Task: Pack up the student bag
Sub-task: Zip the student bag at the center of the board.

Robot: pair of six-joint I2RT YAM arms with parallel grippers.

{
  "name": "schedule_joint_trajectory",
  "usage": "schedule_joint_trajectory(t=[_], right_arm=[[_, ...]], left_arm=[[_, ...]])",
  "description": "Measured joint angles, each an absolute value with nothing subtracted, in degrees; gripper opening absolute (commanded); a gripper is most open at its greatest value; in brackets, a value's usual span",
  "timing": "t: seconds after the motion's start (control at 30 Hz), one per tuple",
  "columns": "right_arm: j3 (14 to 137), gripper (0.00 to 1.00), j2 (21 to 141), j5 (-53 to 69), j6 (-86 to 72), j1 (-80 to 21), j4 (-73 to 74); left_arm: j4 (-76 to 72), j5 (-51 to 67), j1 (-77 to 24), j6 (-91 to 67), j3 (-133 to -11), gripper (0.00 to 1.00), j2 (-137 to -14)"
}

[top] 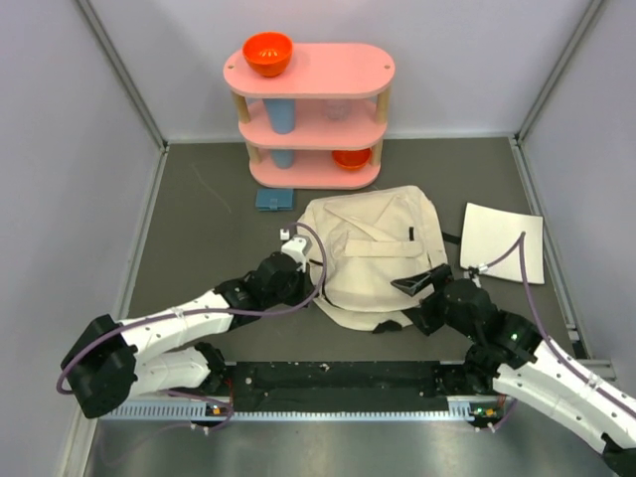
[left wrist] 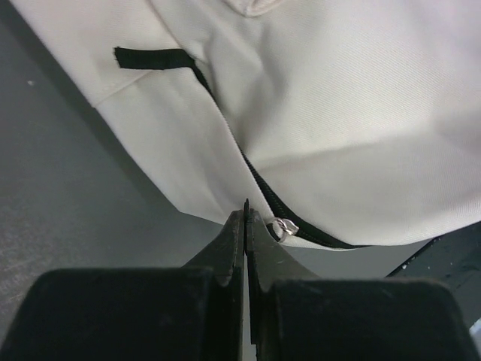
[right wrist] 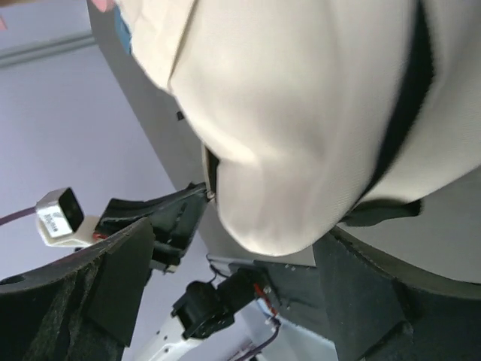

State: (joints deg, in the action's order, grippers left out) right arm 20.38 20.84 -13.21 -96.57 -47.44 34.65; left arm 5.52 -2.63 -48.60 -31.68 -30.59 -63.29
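Note:
The cream student bag lies flat in the middle of the table, its front pocket flap facing up. My left gripper is at the bag's near-left edge. In the left wrist view its jaws are pressed together on a thin black zipper pull, and the metal slider of the black zipper sits just right of the tips. My right gripper stands open at the bag's near-right corner. In the right wrist view the bag's rounded corner bulges between the wide-spread fingers.
A pink three-tier shelf stands at the back, holding an orange bowl, a blue cup and a second orange bowl. A small blue item lies before it. A flat white sheet lies right of the bag.

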Motion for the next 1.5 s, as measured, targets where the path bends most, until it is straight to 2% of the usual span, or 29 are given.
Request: schedule_joint_trajectory(t=[0.13,0.33,0.6,0.87,0.97,1.13,1.23,1.27,1.5], right_arm=[[24.8,0.83,29.3,-10.6,-98.2,-50.9,31.2],[27.6,0.81,41.2,-15.7,-107.5,-66.8,26.4],[29.6,0.71,57.9,-17.7,-112.9,-68.4,11.8],[30.5,0.70,69.5,-19.5,-114.1,-68.5,3.6],[30.5,0.54,72.3,-19.8,-114.2,-68.5,1.0],[30.5,0.47,73.5,-23.2,-114.5,-68.6,0.0],[30.6,0.15,73.5,-26.1,-114.6,-68.6,0.9],[30.6,0.01,73.4,-26.7,-114.6,-68.5,1.4],[28.4,0.00,70.5,-29.3,-114.7,-68.5,1.7]], left_arm=[[4.9,-2.5,-50.5,-31.6,-30.7,0.00,-63.8],[4.2,-2.6,-50.9,-31.6,-30.7,0.00,-63.9],[3.4,-2.6,-51.0,-31.5,-30.7,0.00,-62.1],[3.5,-2.5,-51.0,-31.2,-30.7,0.00,-60.1],[3.6,-2.4,-51.1,-30.9,-30.7,0.00,-60.1],[3.9,-2.6,-51.0,-30.5,-30.7,0.00,-59.4],[3.9,-2.5,-51.0,-30.4,-30.6,0.00,-59.0],[3.9,-2.5,-51.0,-30.3,-30.6,0.00,-58.8],[3.9,-2.3,-51.1,-30.1,-30.6,0.00,-58.6]])
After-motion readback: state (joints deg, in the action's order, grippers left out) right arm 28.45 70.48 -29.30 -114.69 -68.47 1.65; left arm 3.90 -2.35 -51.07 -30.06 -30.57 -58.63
